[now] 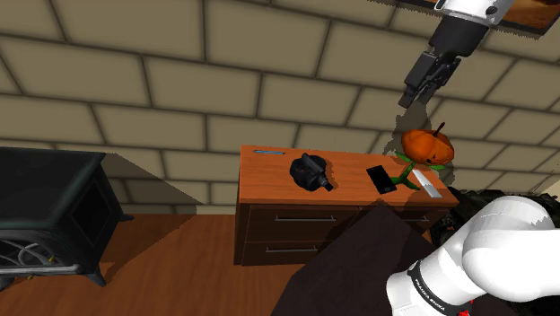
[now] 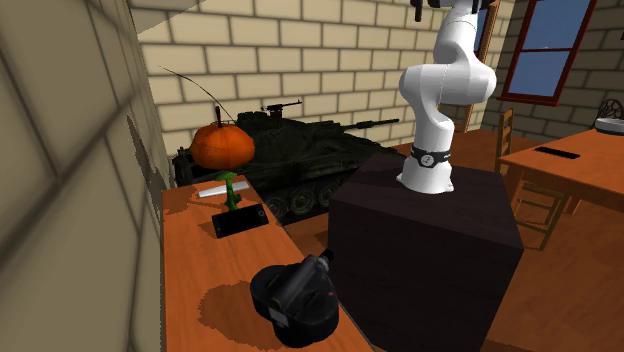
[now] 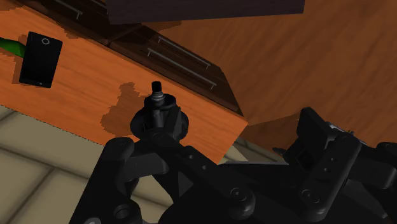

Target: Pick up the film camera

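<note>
Black and lumpy, the film camera [image 1: 311, 172] sits on the glossy orange-brown wood bench [image 1: 269, 184], well off from the pumpkin [image 1: 426, 145], with a flat black phone [image 1: 381, 178] lying between the two. It's a rounded, matte-looking body with a stubby barrel poking out. The pincer [image 1: 417, 88] hangs high up near the robot's pedestal, and honestly I can't tell if it's wide or narrow. I'd call this the approach step: next it needs to line up over the camera and drop.
</note>
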You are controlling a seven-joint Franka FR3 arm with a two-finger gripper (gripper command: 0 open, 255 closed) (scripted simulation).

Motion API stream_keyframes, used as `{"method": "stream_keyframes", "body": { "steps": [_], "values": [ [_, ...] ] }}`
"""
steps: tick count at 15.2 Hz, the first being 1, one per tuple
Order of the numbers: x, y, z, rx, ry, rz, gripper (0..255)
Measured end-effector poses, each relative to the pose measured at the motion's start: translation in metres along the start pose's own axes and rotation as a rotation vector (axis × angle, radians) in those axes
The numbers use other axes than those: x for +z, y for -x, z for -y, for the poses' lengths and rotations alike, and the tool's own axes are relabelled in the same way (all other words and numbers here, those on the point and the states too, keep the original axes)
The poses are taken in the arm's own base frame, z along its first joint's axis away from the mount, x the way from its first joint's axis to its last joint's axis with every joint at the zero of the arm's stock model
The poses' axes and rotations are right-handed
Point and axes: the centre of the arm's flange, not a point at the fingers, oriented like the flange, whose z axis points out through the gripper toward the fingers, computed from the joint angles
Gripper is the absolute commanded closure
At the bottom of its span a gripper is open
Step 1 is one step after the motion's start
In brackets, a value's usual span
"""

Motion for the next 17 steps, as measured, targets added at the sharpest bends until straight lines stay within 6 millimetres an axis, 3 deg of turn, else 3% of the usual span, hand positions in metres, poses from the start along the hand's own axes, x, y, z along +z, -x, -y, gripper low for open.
{"method": "stream_keyframes", "body": {
  "steps": [3,17],
  "values": [
    [0.015,-0.006,-0.005,0.001,0.003,0.001,0],
    [0.171,-0.079,-0.054,0.007,0.034,0.012,0]
  ]
}}
